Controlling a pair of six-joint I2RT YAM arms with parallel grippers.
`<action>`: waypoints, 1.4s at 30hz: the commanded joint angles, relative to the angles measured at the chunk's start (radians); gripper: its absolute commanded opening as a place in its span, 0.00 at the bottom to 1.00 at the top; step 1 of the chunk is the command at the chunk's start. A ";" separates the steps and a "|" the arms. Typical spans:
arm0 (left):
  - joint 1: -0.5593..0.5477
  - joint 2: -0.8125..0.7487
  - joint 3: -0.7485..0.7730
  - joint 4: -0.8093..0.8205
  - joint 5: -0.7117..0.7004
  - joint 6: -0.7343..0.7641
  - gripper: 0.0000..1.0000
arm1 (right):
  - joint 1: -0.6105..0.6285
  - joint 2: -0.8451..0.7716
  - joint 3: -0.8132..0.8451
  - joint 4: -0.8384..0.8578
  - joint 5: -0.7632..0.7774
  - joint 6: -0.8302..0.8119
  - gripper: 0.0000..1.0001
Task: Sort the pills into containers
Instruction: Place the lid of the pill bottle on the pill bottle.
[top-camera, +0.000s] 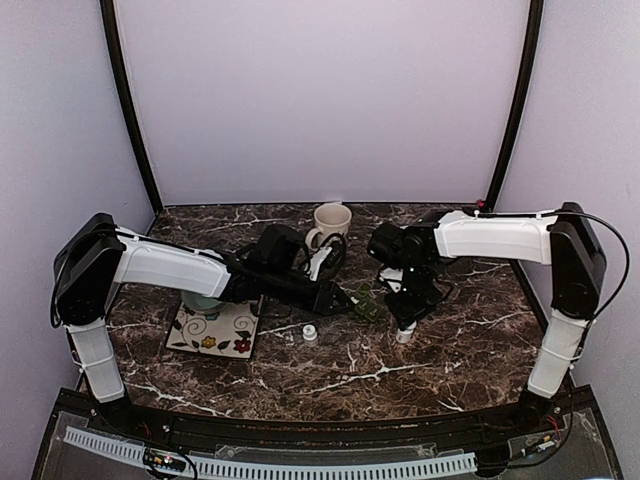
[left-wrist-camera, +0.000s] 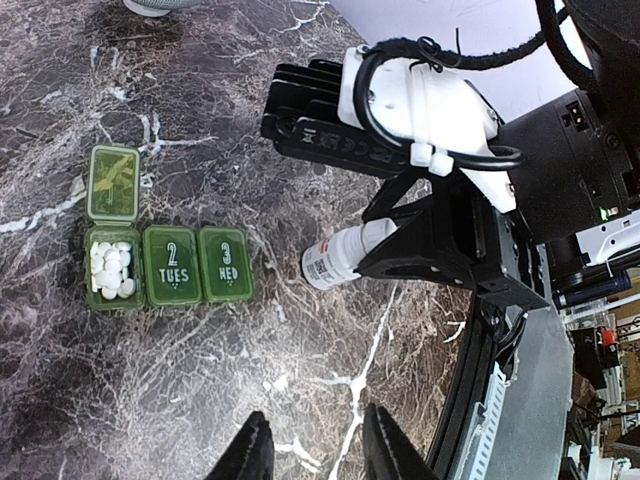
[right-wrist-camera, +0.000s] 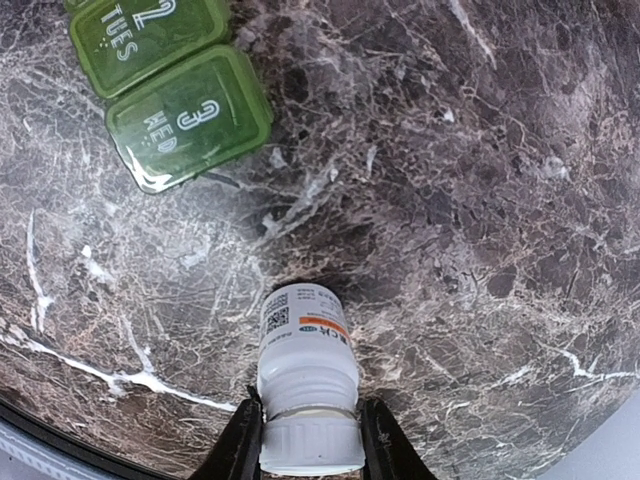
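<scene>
Seen from above, the dark marbled table (top-camera: 420, 370) carried the small dark green plastic pill box (top-camera: 366, 305) near its middle, between the ends of the two arms. The left arm (top-camera: 170, 265) reached in from the left and the right arm (top-camera: 495, 238) from the right. A cream ceramic mug (top-camera: 332, 222) stood behind the box, towards the back wall. A square floral tile (top-camera: 215, 332) lay under the left arm, and a small bottle with a white cap (top-camera: 310, 333) stood on the table near the tile's right edge. The white plastic bottle (top-camera: 405, 330) hung below the right arm's end.

In the left wrist view, the box lay flat as a strip of three joined compartments. The first one's lid (left-wrist-camera: 112, 182) was flipped back and white pills (left-wrist-camera: 110, 270) filled it. The ones marked 2 TUES and 3 WED were closed. The bottle was tilted just beside the box, with its lower end at or close to the marble. The left gripper (left-wrist-camera: 316, 415) hovered above bare table with its jaws parted and nothing between them.

In the right wrist view, the right gripper (right-wrist-camera: 311, 406) was clamped on the bottle, one finger on each side near its ribbed end. The labelled end pointed at the table, and the closed compartments were at the upper left.
</scene>
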 joint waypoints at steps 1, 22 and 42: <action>-0.006 -0.006 -0.001 0.008 -0.003 0.018 0.32 | -0.010 0.025 0.030 0.002 0.002 -0.013 0.11; -0.006 -0.003 0.001 0.011 0.003 0.010 0.32 | -0.011 0.035 0.029 -0.008 -0.007 -0.022 0.25; -0.006 -0.009 -0.004 0.013 0.003 0.007 0.32 | -0.011 0.025 0.022 0.000 -0.016 -0.023 0.37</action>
